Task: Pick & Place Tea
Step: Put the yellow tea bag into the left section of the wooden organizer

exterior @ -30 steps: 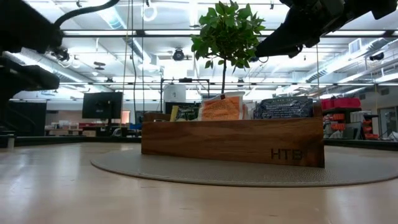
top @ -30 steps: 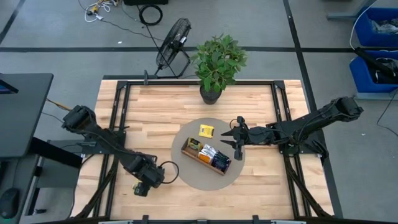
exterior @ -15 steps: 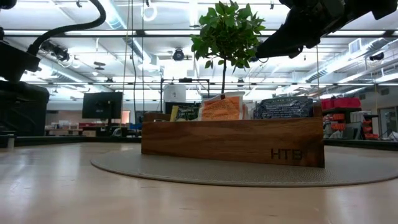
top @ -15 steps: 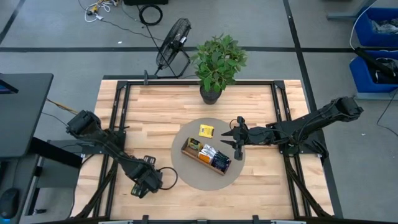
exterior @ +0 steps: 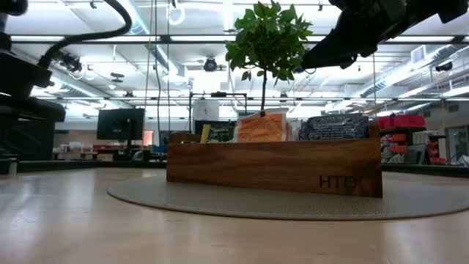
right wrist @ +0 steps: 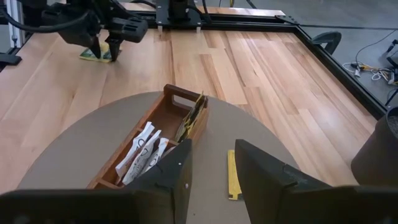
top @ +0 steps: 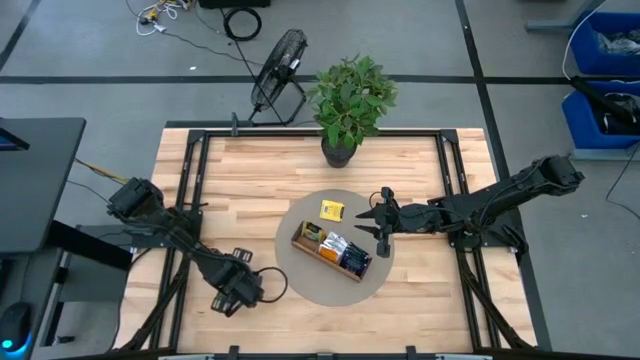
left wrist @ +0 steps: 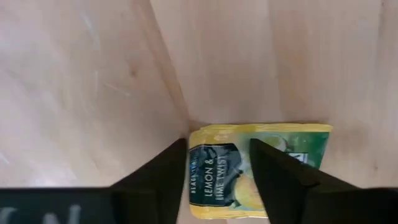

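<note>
High view: L gripper (top: 229, 296) down at the near-left part of the table (top: 260, 165), off the round mat (top: 300, 290), well apart from the tray (top: 331, 251). The sachet under it can't be made out from here. R gripper (top: 374, 222) hovers at the mat's right edge, just beside the tray. One yellow sachet (top: 332, 209) lies flat on the mat behind the tray; other sachets stand in the tray.

Low view: tray (exterior: 275, 166) on mat (exterior: 293, 205), orange sachet (exterior: 260, 127) and dark blue sachet (exterior: 335, 127) upright in it. L gripper's tips not in shot, R gripper's fingers in shot up top right.

L wrist view: step in hand, by my read, = pick of the yellow-green sachet (left wrist: 298, 142). It lies flat on bare wood, fingers (left wrist: 163, 171) straddle it, jaws spread w/ the sachet showing betw. them. Pads may touch it, can't tell; no pinch seen yet. Next move needs: close on it, lift w/o it sliding, carry to tray.

R wrist view: R jaws part open, nothing betw. them, holding nothing, waiting over the mat by the yellow sachet (right wrist: 232, 175). L gripper (right wrist: 102, 53) seen far off, over the yellow-green sachet (right wrist: 87, 56).
</note>
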Robot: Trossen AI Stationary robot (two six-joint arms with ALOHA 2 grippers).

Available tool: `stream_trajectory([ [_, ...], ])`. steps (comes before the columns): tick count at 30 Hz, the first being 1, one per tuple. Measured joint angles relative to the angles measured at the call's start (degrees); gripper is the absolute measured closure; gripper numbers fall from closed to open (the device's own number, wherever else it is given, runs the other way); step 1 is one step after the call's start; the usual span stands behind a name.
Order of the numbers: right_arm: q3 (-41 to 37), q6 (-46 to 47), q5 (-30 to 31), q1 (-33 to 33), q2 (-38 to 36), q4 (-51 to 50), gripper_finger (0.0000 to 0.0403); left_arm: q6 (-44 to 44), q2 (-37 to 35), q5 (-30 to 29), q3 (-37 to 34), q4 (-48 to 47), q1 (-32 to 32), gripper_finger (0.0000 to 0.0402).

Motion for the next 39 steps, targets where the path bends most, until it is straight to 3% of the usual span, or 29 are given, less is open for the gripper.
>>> stream_trajectory([
  [13,0.0,0.0,0.0,0.0,0.0,0.0,0.0275,0.9,0.1,1.7,-0.1,0.0,4.6,0.0390],
  [18,0.0,0.0,0.0,0.0,0.0,-0.2,0.0275,0.0,-0.7,1.8,0.0,-0.2,6.4,0.0397],
  [28,0.0,0.9,0.0,0.0,0.0,-0.3,0.0275,0.2,-1.4,-7.5,5.4,-4.6,7.2,0.0400],
  [39,0.0,1.1,0.0,0.0,0.0,0.7,0.0275,5.0,-1.5,-29.3,16.0,-8.4,7.5,0.0399],
])
